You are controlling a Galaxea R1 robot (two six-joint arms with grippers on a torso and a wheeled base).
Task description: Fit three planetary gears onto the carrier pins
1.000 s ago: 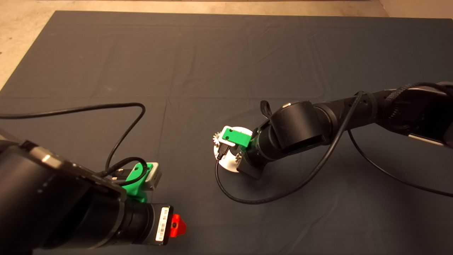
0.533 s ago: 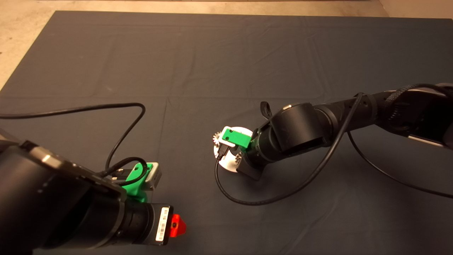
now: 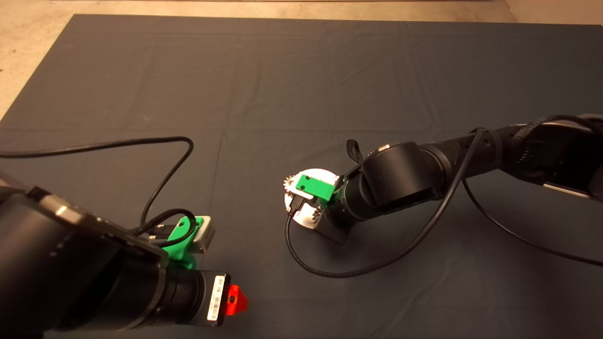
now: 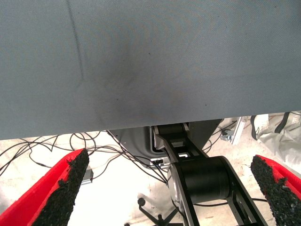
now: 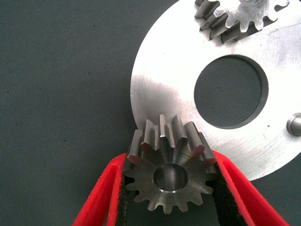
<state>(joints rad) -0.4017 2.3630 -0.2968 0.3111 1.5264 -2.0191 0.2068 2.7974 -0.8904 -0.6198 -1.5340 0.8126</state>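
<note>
My right gripper is shut on a dark-grey planetary gear and holds it flat at the rim of the silver-white round plate. A second gear sits on a carrier pin across the plate's central hole. One bare pin stands at the plate's edge. In the head view the right gripper hangs over the plate at mid-mat, with one gear showing at the plate's left rim. A third gear is not in view. My left gripper is parked open at the lower left.
A black cable loops on the mat in front of the plate. Another cable runs from the left arm across the left of the mat. The left wrist view shows the mat's edge, floor cables and a stand.
My right arm has shifted slightly toward the mat's near edge over the plate, with the gear still in its fingers. The left arm has not moved.
</note>
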